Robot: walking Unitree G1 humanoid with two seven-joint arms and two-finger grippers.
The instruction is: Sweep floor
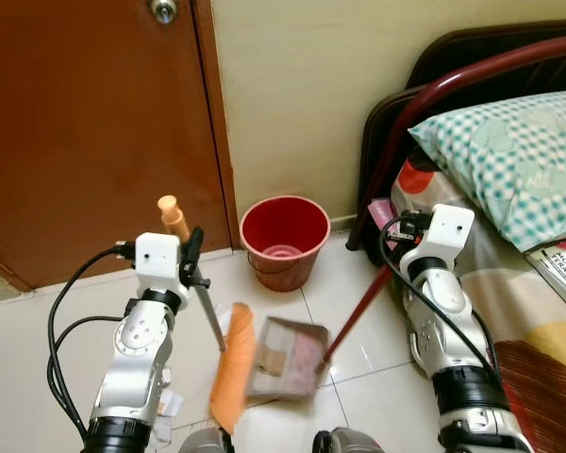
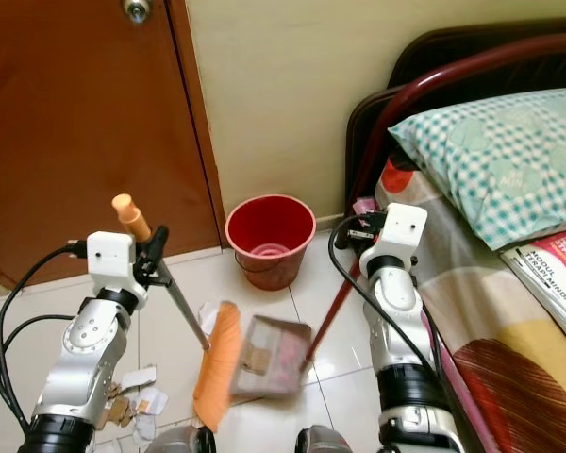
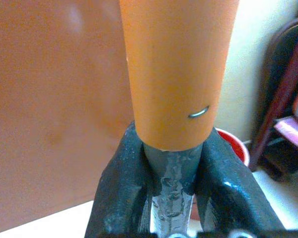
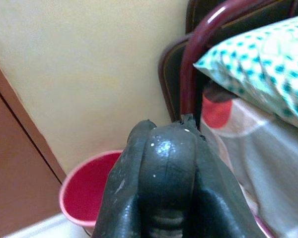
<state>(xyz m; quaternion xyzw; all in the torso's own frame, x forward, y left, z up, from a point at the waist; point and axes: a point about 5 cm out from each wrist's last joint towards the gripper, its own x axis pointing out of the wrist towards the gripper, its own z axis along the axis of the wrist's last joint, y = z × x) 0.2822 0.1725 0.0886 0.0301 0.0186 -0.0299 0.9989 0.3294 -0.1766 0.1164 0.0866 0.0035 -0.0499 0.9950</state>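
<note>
My left gripper [image 1: 191, 257] is shut on the broom's grey metal handle [image 1: 210, 316], just below its orange end cap [image 3: 176, 69]. The orange broom head [image 1: 231, 366] rests on the white tiles, pressed against the mouth of a dustpan [image 1: 288, 357] that holds bits of brown debris. The dustpan's long dark red handle [image 1: 358, 311] slants up to my right gripper [image 1: 396, 228], which is shut around its top. In the right wrist view the black fingers [image 4: 164, 163] are closed around the handle's black end. A red bucket [image 1: 284, 241] stands by the wall behind the dustpan.
A brown door [image 1: 85, 132] is at the left and a cream wall [image 1: 302, 85] behind the bucket. A bed with a dark red frame [image 1: 424, 104], a checked pillow [image 1: 514, 156] and a book [image 2: 552, 274] lies on the right. Paper scraps [image 2: 132, 396] litter the floor by my left arm.
</note>
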